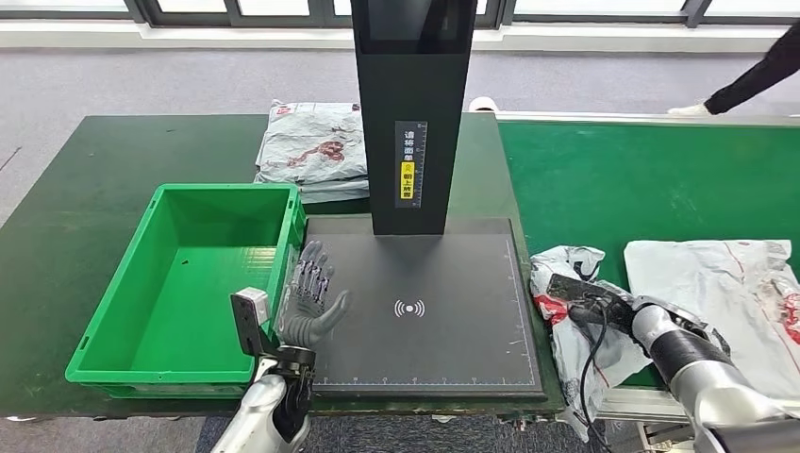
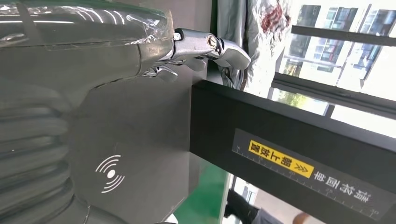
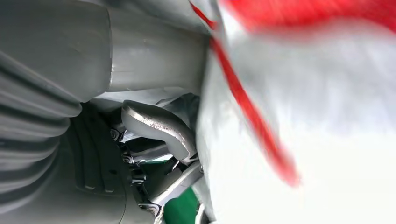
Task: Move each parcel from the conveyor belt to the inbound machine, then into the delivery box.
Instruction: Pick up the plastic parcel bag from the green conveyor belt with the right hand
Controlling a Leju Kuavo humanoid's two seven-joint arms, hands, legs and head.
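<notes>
The green delivery box (image 1: 104, 326) stands on the dark table left of the inbound machine (image 1: 415, 311) and holds no parcel. The left hand (image 1: 311, 297) hovers at the machine plate's left edge, fingers spread, grasping nothing. The right hand (image 1: 590, 300) grips a crumpled white parcel (image 1: 566, 269) at the conveyor belt (image 1: 623, 179) edge. A second parcel (image 1: 717, 283) lies beside it; another (image 1: 311, 146) lies behind the box.

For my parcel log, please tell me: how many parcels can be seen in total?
3. One parcel is in the right hand at the conveyor belt's near edge; a second parcel lies beside it; a third parcel lies behind the green box. The machine's column may hide more.
</notes>
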